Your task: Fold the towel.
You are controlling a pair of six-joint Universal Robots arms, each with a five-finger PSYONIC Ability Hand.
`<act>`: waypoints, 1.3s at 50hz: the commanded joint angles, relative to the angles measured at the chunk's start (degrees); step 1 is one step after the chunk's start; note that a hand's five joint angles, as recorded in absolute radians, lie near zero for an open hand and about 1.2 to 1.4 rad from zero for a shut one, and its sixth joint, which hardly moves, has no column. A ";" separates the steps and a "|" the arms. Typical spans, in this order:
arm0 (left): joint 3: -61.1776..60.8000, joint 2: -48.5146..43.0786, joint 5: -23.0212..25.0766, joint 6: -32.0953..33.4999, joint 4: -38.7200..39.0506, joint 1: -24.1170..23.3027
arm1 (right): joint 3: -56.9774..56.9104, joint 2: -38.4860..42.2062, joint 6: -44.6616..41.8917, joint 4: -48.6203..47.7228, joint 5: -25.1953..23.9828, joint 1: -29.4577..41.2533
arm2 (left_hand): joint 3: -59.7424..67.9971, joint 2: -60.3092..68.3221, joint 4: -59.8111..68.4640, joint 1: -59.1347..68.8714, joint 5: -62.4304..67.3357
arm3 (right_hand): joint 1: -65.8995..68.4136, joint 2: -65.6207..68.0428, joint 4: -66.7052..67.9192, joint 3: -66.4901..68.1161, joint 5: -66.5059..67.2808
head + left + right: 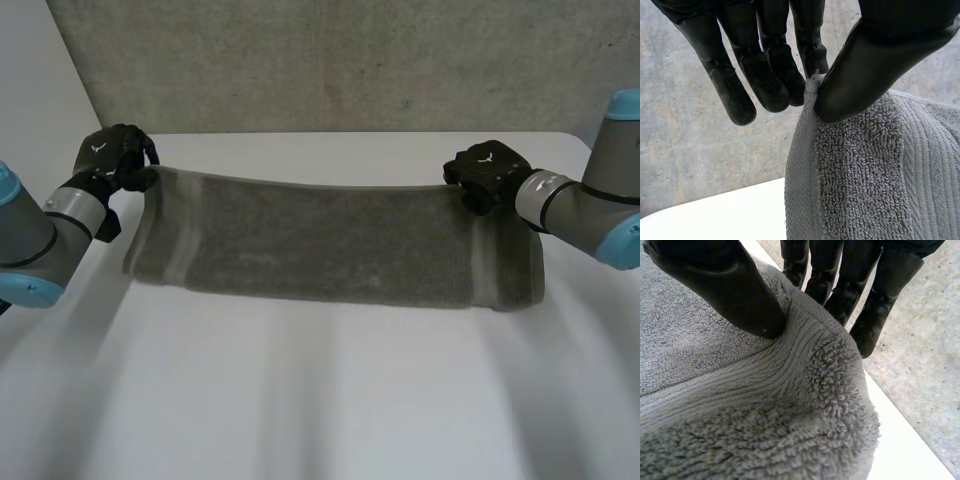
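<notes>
White table (pixel 320 400) sits nearest; over it the towel (pixel 330 245) hangs stretched, left hand (pixel 112 152) and right hand (pixel 487 170) each pinching a top corner between thumb and fingers. Likely mid-fold: next, bring that edge evenly over the lower one

Black left hand (pixel 112 150), black right hand (pixel 487 170), grey arms (pixel 560 205), light-blue caps (pixel 625 103)

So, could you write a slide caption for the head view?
Left hand and right hand pinch the grey towel at its far edge, stretching it over the table.
</notes>
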 commanded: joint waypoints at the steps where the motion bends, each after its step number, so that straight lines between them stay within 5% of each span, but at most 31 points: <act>1: 0.91 -1.29 -1.85 0.08 0.41 -0.10 | -5.19 4.39 2.12 -0.12 -0.05 0.94 | 2.88 3.18 1.98 7.89 7.73 | -0.90 -1.49 -0.83 -2.36 -1.52; 4: 1.18 -1.64 -1.94 0.08 0.41 -0.10 | -6.78 5.88 2.83 -0.21 0.03 1.65 | 2.88 3.18 1.98 7.89 7.73 | -8.07 -8.66 -8.00 -9.54 -8.69; 5: 1.18 -1.64 -1.94 0.08 0.41 -0.10 | -7.48 6.50 3.00 -0.30 0.21 1.82 | 2.88 3.18 1.98 7.89 7.73 | -24.45 -25.04 -24.38 -25.92 -25.07; 6: 1.26 -1.64 -1.94 0.00 0.41 -0.10 | -7.49 6.51 3.01 -0.30 0.21 1.82 | 2.88 3.18 1.98 7.89 7.73 | -24.61 -25.21 -24.55 -26.08 -25.23; 7: 1.35 -1.64 -2.11 0.00 0.41 -0.10 | -8.01 6.94 3.01 -0.47 0.99 1.91 | 2.88 3.18 1.98 7.89 7.73 | -47.60 -48.19 -47.53 -49.06 -48.22; 8: 1.35 -1.64 -2.11 0.00 0.41 -0.10 | -8.02 6.95 3.01 -0.48 1.00 1.91 | 2.88 3.18 1.98 7.89 7.73 | -47.83 -48.42 -47.76 -49.29 -48.45; 9: 1.53 -1.64 -2.29 0.00 0.15 -0.10 | -8.45 7.21 3.01 -0.56 2.31 2.00 | -18.08 -17.78 -18.98 -13.07 -13.23 | -65.07 -65.66 -65.00 -66.54 -65.69; 10: 1.62 -1.56 -2.55 0.00 -0.11 -0.10 | -8.54 7.21 3.01 -0.56 3.54 2.26 | -36.61 -36.31 -37.51 -31.60 -31.76 | -65.07 -65.66 -65.00 -66.54 -65.69; 15: 1.35 -0.77 -2.90 -0.09 -0.37 -0.10 | -8.54 6.07 3.53 -1.61 6.00 3.31 | -55.44 -55.15 -56.35 -50.43 -50.59 | -65.07 -65.66 -65.00 -66.54 -65.69; 26: -3.73 6.86 -4.75 -0.53 -2.57 0.24 | 4.60 -10.69 14.69 -3.90 6.18 4.81 | -55.46 -55.17 -56.37 -50.46 -50.61 | -65.07 -65.66 -65.00 -66.54 -65.69; 38: -23.50 21.11 -4.05 0.17 -1.17 -0.10 | 38.62 -28.82 8.56 -4.34 7.24 -1.41 | -56.31 -56.01 -57.21 -51.30 -51.45 | -65.07 -65.66 -65.00 -66.54 -65.69; 45: -29.13 22.70 -4.05 0.96 3.66 -0.54 | 47.95 -29.18 4.07 -9.95 7.59 -5.37 | -56.47 -56.18 -57.38 -51.47 -51.62 | -65.07 -65.66 -65.00 -66.54 -65.69; 54: -32.13 21.39 -4.13 7.72 8.23 -1.95 | 54.30 -26.46 3.53 -23.13 7.77 -7.93 | -56.98 -56.68 -57.88 -51.97 -52.13 | -49.54 -50.13 -49.48 -51.01 -50.16; 65: -32.92 20.94 -4.05 8.61 9.03 -1.95 | 54.56 -22.50 3.53 -25.00 7.59 -9.25 | -57.48 -57.19 -58.39 -52.47 -52.63 | -45.99 -46.59 -45.93 -47.46 -46.61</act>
